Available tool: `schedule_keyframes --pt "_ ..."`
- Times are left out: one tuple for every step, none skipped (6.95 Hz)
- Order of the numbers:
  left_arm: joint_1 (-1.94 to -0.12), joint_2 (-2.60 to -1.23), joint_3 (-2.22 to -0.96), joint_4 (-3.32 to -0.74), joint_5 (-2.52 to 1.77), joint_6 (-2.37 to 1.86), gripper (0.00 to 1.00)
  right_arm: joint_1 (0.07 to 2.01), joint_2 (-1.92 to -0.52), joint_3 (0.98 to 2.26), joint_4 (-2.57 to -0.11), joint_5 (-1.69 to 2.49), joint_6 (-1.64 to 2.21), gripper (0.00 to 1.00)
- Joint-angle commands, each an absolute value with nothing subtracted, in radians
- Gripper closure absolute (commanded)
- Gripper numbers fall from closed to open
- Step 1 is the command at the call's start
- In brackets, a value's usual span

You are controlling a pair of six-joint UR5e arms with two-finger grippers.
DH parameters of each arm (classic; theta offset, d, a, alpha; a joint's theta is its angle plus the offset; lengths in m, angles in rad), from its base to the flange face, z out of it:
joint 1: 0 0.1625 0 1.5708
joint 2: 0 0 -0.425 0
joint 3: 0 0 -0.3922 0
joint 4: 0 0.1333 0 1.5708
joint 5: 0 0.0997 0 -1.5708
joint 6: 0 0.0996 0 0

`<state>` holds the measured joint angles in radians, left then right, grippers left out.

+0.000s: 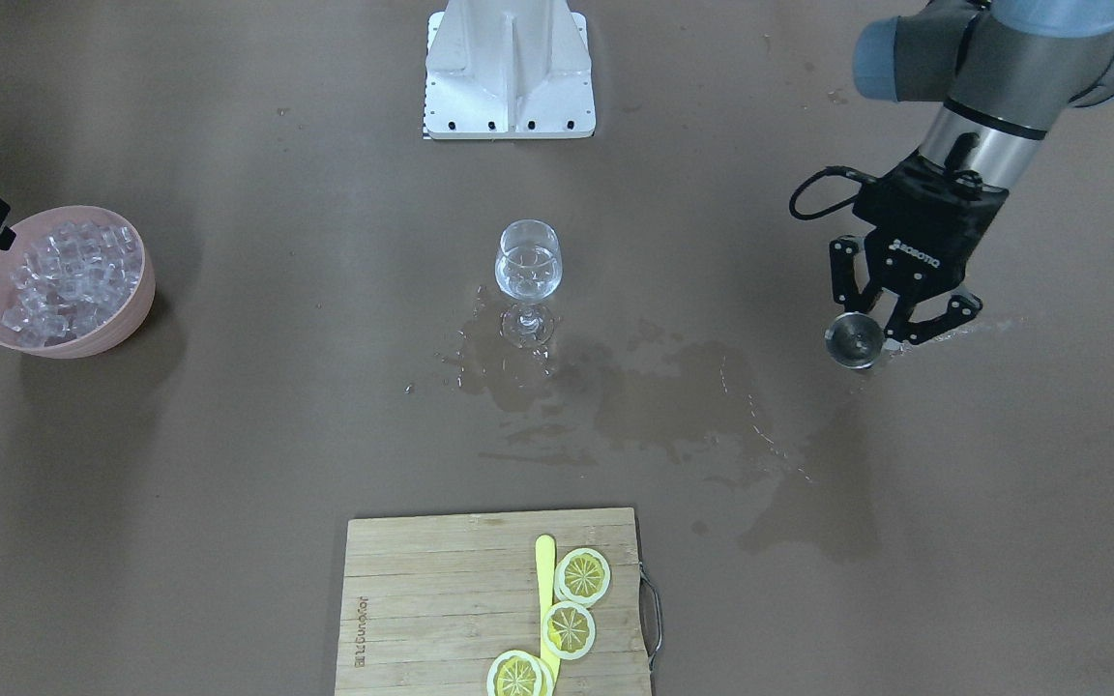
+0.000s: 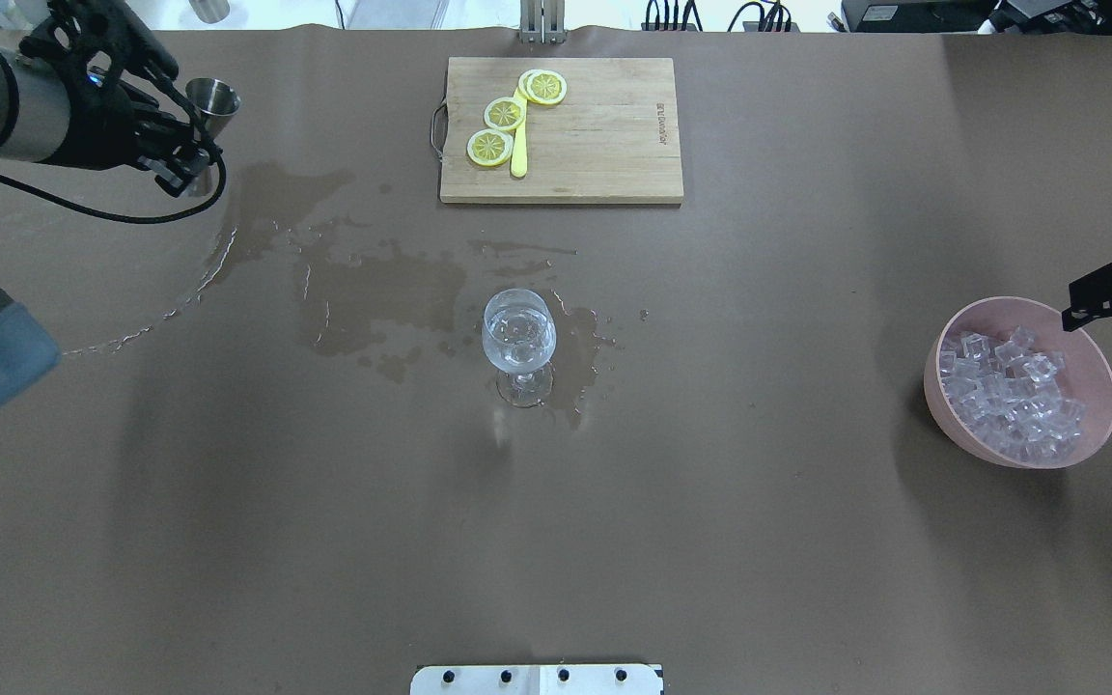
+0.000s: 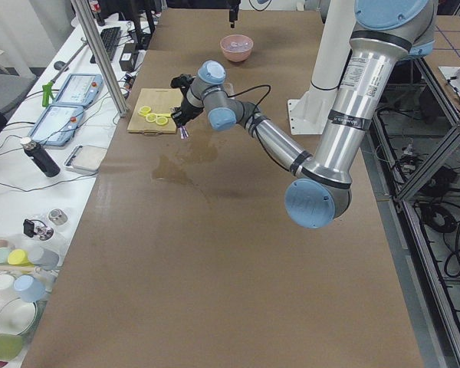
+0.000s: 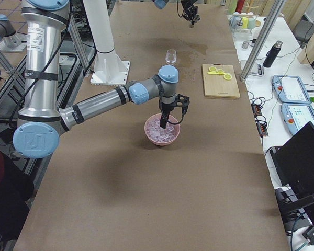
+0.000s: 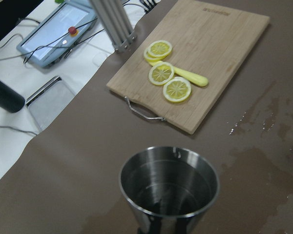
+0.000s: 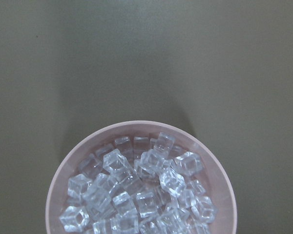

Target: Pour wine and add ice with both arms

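A wine glass (image 1: 528, 266) with clear wine in it stands upright at mid-table; it also shows in the overhead view (image 2: 519, 338). My left gripper (image 1: 871, 333) is shut on a small steel jigger (image 1: 854, 340), held well above the table's far left part (image 2: 211, 97). The left wrist view looks into the jigger (image 5: 169, 180); I cannot tell if liquid is left in it. My right gripper (image 2: 1111, 290) hangs over the rim of a pink bowl (image 2: 1000, 301) full of ice cubes (image 6: 136, 190) and looks open and empty.
Spilled liquid (image 2: 373, 280) spreads from the glass toward the left gripper. A wooden cutting board (image 2: 604, 135) with lemon slices (image 2: 505, 113) and a yellow knife lies at the far edge. The white stand (image 1: 509, 68) is at the robot's side.
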<state>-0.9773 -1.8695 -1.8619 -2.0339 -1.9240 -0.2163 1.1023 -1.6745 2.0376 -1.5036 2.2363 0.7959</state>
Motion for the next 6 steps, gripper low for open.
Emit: schedule_keyframes --pt "-1.035 -1.807 -1.812 -2.098 -1.968 -0.354 1.00 1.031 -1.643 1.919 -1.330 2.204 0.900 0.00" --pt "-1.049 -1.784 -1.768 -2.180 -1.968 -0.412 1.00 1.026 -1.644 1.921 -1.327 2.198 0.914 0.00" --pt "-1.057 -1.748 -1.741 -2.225 -1.961 -0.487 1.00 1.006 -1.652 1.918 -1.327 2.189 0.934 0.01" --pt "-1.081 -1.731 -1.697 -2.270 -1.959 -0.503 1.00 0.994 -1.661 1.916 -1.328 2.172 0.943 0.02" --pt "-1.121 -1.726 -1.659 -2.307 -1.957 -0.541 1.00 0.976 -1.666 1.905 -1.328 2.171 0.965 0.02" --pt "-1.171 -1.686 -1.611 -2.356 -1.956 -0.548 1.00 0.960 -1.667 1.908 -1.325 2.172 1.009 0.02"
